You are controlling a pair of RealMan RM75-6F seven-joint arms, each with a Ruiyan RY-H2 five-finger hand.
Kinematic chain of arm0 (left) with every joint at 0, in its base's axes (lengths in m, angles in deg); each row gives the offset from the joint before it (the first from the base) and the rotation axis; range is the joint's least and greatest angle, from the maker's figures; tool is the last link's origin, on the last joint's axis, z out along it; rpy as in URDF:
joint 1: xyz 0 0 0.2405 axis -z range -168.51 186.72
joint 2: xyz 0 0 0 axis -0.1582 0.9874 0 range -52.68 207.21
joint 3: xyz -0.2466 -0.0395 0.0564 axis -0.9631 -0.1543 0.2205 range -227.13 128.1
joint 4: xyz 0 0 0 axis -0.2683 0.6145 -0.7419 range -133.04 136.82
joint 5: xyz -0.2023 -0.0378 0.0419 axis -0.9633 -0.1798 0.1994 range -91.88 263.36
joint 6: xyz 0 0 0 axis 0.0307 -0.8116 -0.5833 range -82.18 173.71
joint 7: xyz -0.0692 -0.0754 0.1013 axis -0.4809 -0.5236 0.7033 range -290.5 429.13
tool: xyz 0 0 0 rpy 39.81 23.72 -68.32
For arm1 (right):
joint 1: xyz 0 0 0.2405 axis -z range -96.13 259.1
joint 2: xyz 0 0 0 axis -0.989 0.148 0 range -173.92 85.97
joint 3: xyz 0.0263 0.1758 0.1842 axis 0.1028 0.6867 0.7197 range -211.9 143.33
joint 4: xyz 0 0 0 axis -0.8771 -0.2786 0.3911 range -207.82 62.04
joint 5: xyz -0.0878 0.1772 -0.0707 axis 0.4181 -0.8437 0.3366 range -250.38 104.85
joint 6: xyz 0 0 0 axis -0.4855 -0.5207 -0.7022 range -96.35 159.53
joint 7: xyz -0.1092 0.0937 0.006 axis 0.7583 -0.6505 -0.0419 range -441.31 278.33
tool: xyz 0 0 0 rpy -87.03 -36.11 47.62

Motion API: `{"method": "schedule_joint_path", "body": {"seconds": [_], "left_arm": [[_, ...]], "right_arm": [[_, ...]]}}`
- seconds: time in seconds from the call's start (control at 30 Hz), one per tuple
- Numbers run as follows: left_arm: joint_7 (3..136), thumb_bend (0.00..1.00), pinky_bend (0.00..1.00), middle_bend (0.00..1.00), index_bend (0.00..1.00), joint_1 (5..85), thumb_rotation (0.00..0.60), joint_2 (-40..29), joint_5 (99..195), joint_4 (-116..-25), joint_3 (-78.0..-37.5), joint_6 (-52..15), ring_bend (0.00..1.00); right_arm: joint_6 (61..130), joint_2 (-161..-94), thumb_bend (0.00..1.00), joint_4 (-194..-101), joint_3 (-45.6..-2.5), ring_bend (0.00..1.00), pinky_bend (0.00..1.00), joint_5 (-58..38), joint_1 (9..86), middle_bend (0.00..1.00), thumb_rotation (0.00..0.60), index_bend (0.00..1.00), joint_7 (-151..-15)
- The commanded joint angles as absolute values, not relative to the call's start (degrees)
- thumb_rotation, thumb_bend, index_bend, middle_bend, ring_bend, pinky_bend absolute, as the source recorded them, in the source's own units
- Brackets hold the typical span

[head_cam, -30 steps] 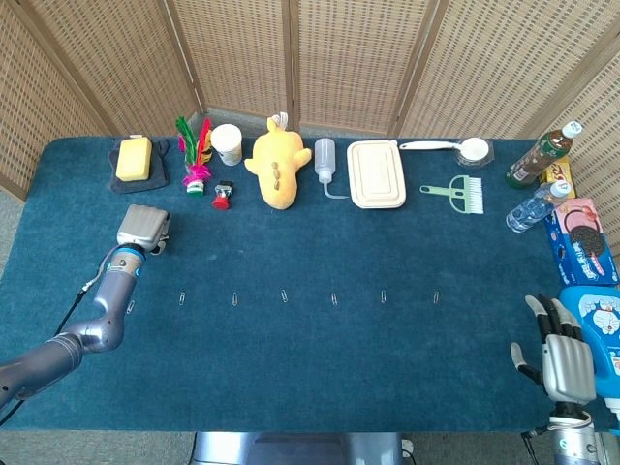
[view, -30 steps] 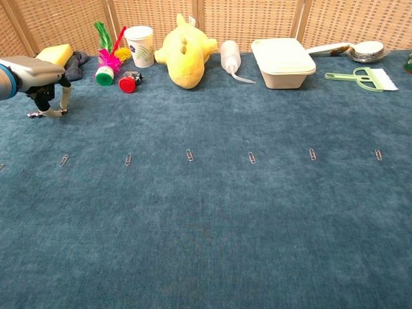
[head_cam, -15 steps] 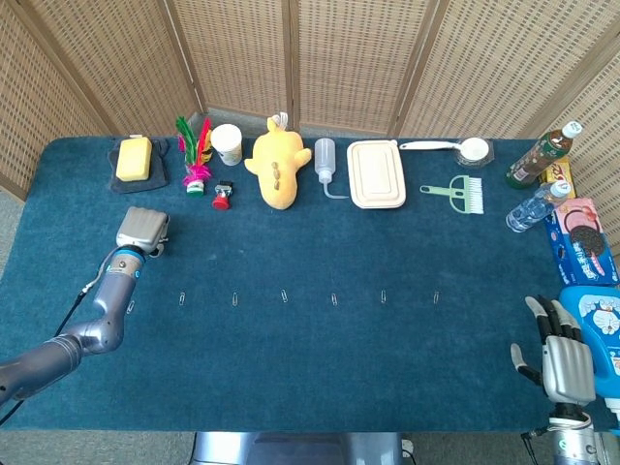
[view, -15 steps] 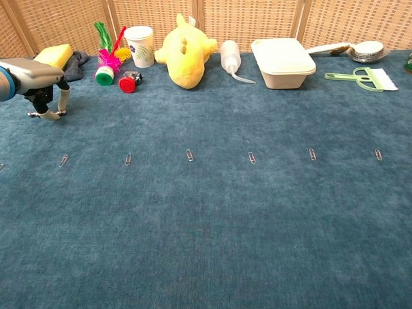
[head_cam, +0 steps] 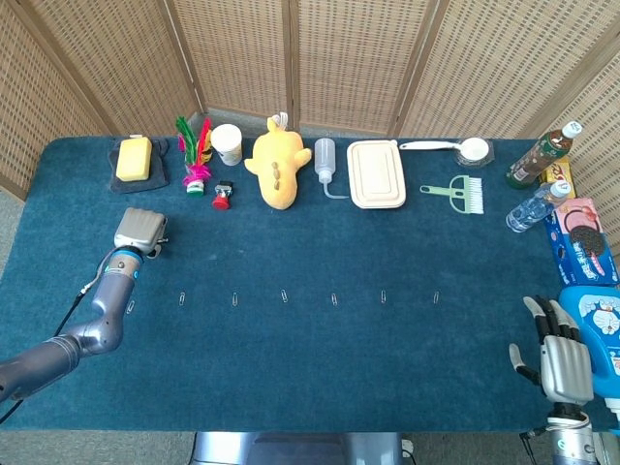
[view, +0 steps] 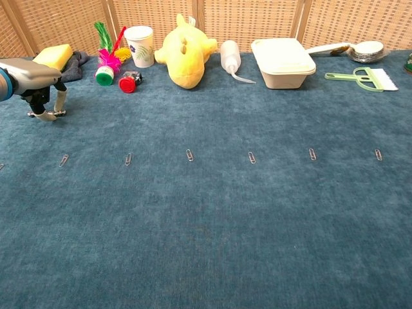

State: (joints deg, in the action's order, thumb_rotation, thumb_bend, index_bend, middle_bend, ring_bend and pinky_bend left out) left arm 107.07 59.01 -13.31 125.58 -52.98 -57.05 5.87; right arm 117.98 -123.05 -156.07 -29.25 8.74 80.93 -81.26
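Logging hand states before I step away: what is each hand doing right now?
Left hand: fingers pointing down over the blue cloth table, holding nothing visible; nearly closed.
Right hand: open, fingers spread, empty.

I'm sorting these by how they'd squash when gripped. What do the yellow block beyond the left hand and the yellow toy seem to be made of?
The yellow block looks like foam sponge: matte, with softly rounded edges, lying on a dark cloth. The yellow toy looks like stuffed plush fabric: fuzzy, with a puffy shape. Both are probably soft.
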Motion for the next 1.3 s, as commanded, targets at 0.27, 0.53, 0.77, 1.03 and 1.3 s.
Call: {"method": "schedule_joint_path", "body": {"seconds": [0.27, 0.53, 0.77, 1.03, 1.3], "left_arm": [[109.3, 0.56, 0.86, 0.91, 0.53, 59.4, 0.600, -13.6, 123.2, -52.7, -56.2, 5.9, 0.81], [110.6, 0.57, 0.86, 0.91, 0.53, 59.8, 0.600, -13.6, 121.7, -52.3, -55.8, 6.0, 0.81], [112.5, 0.58, 0.86, 0.91, 0.53, 60.4, 0.600, -13.1, 120.3, -52.5, -55.0, 6.5, 0.81], [113.4, 0.61, 0.86, 0.91, 0.62, 60.6, 0.600, -12.2, 119.0, -54.0, -54.6, 5.8, 0.82], [111.9, 0.62, 0.86, 0.91, 0.62, 60.2, 0.600, -10.4, 119.6, -56.7, -54.9, 4.3, 0.82]], "right_arm": [[118.0, -123.1, 0.39, -156.1, -29.2, 0.08, 0.14, 8.8, 80.9, 0.13, 0.600, 0.12, -81.0], [117.9, -123.2, 0.39, -156.3, -29.2, 0.08, 0.14, 8.8, 80.8, 0.13, 0.600, 0.12, -80.7], [118.2, -123.1, 0.39, -156.6, -29.1, 0.08, 0.14, 8.8, 80.9, 0.13, 0.600, 0.12, -80.7], [118.6, -123.1, 0.39, -156.5, -29.1, 0.08, 0.14, 9.0, 81.1, 0.13, 0.600, 0.12, -80.9], [118.9, -123.0, 0.39, -156.6, -29.2, 0.08, 0.14, 9.5, 81.1, 0.13, 0.600, 0.12, -81.3]]}}
